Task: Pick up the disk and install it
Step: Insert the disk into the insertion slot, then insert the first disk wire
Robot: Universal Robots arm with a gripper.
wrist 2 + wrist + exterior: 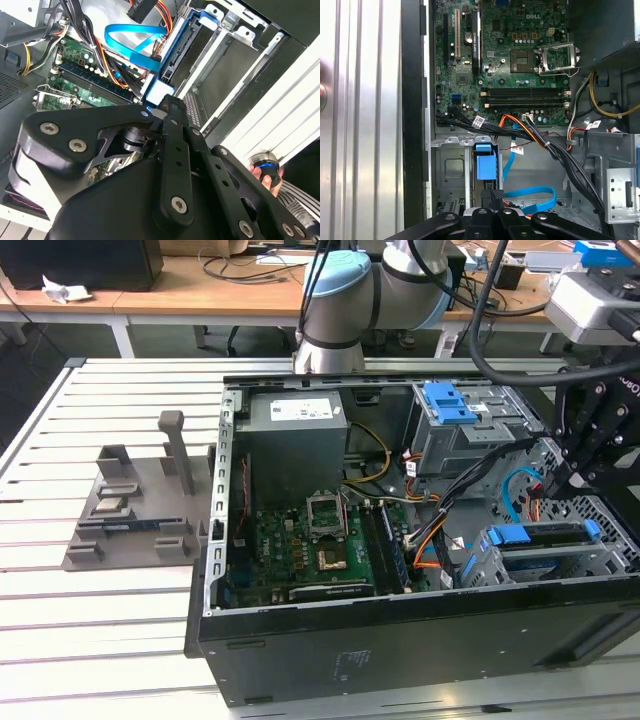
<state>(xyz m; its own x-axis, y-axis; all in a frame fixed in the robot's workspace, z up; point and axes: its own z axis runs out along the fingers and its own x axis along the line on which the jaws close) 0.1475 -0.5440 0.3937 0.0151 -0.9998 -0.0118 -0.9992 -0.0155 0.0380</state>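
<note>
The disk (540, 537) stands on edge in the drive cage at the case's corner on the exterior view's right, with blue rails along its sides. Its blue rail end (485, 162) faces the first wrist camera. In the second wrist view the disk (181, 50) sits in the grey bay beside a blue tab. My gripper (558, 480) hangs just above the disk. Its black fingers (493, 194) are shut together with nothing between them, and the tip (167, 102) is close to the blue tab. Whether it touches the tab cannot be told.
The open computer case (400, 640) lies on a slatted white table (90, 640). Inside are the motherboard (300, 550), a grey power-supply box (297, 435), a blue latch on a metal cage (450, 402) and a looping blue cable (532, 197). A grey fixture (140, 510) stands beside the case. A hand (265, 172) holds a button.
</note>
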